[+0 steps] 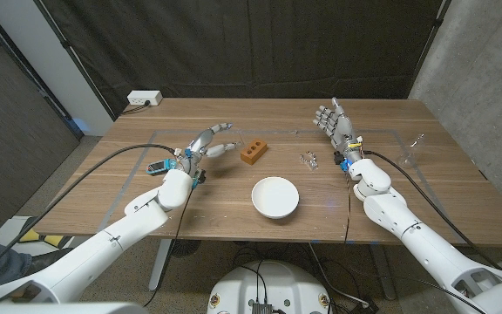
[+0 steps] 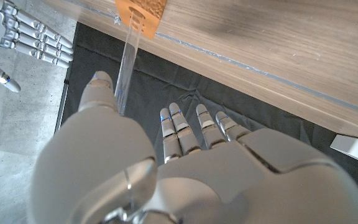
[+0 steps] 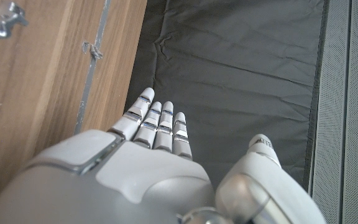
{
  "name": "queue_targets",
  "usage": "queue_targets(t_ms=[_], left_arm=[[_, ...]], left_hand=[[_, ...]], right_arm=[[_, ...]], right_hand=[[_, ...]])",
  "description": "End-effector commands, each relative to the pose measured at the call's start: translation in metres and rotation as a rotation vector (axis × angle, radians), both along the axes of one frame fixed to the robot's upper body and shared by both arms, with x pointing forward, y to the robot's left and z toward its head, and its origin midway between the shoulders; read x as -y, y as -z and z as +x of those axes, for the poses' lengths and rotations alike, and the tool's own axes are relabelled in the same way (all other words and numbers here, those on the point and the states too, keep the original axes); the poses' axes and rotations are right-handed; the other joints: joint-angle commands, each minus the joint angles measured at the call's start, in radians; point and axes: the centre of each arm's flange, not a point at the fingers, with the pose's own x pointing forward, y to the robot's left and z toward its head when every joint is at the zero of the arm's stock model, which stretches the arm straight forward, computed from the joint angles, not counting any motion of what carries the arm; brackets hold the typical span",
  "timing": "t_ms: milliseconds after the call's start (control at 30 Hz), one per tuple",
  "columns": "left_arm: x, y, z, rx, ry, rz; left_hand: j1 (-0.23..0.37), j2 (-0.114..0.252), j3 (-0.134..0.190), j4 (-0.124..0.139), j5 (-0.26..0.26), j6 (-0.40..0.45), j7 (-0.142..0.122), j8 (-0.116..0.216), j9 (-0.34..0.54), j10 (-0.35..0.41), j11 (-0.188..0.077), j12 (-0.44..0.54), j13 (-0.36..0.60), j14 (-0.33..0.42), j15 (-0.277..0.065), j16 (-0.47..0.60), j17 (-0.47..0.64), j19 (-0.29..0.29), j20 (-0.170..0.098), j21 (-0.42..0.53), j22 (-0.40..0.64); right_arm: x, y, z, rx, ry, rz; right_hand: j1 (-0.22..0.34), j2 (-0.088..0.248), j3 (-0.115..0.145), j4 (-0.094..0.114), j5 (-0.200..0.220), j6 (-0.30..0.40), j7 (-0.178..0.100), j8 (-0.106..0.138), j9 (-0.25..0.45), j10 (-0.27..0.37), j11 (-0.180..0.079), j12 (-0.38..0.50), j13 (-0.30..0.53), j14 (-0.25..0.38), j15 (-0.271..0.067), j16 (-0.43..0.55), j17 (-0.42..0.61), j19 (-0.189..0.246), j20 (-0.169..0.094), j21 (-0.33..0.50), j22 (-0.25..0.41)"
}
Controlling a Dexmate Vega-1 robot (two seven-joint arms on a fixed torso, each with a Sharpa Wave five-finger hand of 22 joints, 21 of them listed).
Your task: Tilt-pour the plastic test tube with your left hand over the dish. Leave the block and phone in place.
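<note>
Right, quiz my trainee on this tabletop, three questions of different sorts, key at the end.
1. True or false: the plastic test tube is already above the white dish.
2. The right robot hand is: A) holding the dish, B) open and holding nothing, C) pressing on the orange block.
3. Fill in: in the left wrist view, the tube's far end meets the orange ____.

Key: 1 false, it is by the block; 2 B; 3 block.

One dish (image 1: 275,196), one block (image 1: 253,152).
</note>
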Motion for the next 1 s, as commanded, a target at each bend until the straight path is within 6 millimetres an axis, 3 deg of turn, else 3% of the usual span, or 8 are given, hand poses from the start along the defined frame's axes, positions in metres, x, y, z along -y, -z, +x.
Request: queue_targets(t_ms=[33, 600, 1000], left_arm=[[0.014, 0.001, 0.010, -0.004, -0.022, 0.027], [0.025, 0.001, 0.014, -0.002, -0.036, 0.035], [0.038, 0.004, 0.022, -0.022, -0.016, 0.060]], left_hand=[[0.015, 0.009, 0.001, -0.009, 0.003, 0.026, 0.001, 0.011, 0.002, 0.027, -0.003, 0.007, 0.004, 0.020, -0.099, 0.007, 0.001, 0.010, -0.004, 0.005, 0.003], [0.065, 0.049, 0.015, -0.011, -0.012, 0.145, -0.032, 0.036, 0.000, 0.122, -0.016, 0.007, 0.004, 0.052, -0.120, 0.007, 0.002, 0.028, -0.019, 0.007, 0.003], [0.089, 0.067, 0.022, -0.012, -0.025, 0.193, -0.031, 0.043, -0.001, 0.164, -0.019, 0.003, 0.004, 0.084, -0.122, 0.011, 0.001, 0.038, -0.026, 0.008, 0.002]], right_arm=[[0.005, 0.002, -0.002, -0.004, 0.009, 0.006], [0.005, 0.007, -0.002, -0.005, 0.009, 0.015], [0.006, 0.009, -0.001, -0.009, 0.008, 0.015]], right_hand=[[0.008, 0.003, 0.002, -0.002, 0.000, 0.006, 0.001, 0.004, 0.005, 0.007, 0.000, 0.005, 0.001, 0.005, 0.000, 0.005, 0.003, 0.009, -0.006, -0.002, 0.004], [0.013, 0.006, 0.003, -0.005, -0.001, 0.007, -0.001, 0.004, 0.005, 0.012, -0.001, 0.007, 0.002, 0.008, -0.001, 0.005, 0.003, 0.012, -0.005, -0.006, 0.004], [0.015, 0.007, 0.003, -0.006, -0.001, 0.008, -0.001, 0.004, 0.005, 0.013, 0.001, 0.007, 0.002, 0.008, -0.001, 0.004, 0.003, 0.014, -0.004, -0.008, 0.004]])
